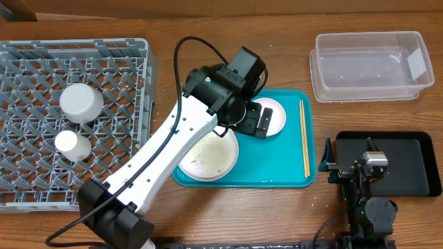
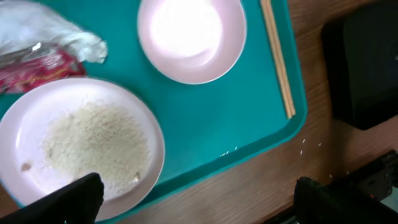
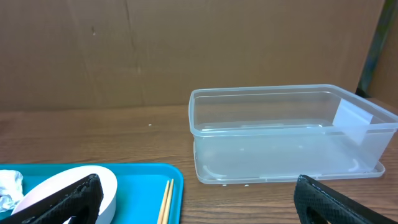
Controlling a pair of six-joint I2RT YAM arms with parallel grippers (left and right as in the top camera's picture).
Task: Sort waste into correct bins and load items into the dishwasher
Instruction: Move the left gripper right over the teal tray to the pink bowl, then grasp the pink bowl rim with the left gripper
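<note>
Overhead view: the square grey plastic dish rack (image 1: 21, 48) holds a pale grey-blue bowl (image 1: 82, 102) and a white cup (image 1: 73, 145). The teal serving tray (image 1: 277, 166) carries a white round plate (image 1: 208, 155) of rice crumbs (image 1: 211, 151), a small white-pink bowl (image 1: 275, 114) and thin wooden chopsticks (image 1: 304, 138). The left claw (image 2: 199, 205) and the right claw (image 3: 199, 208) gape wide, gripping nothing.

The white-and-black left arm (image 1: 173, 138) stretched diagonally forward and toward the right, its black two-finger left gripper (image 1: 257, 123) pointing down, jaws spread wide and empty. The black right arm (image 1: 367, 207) sat folded near its base, its right gripper (image 1: 354, 158) level, jaws equally wide, holding nothing.
</note>
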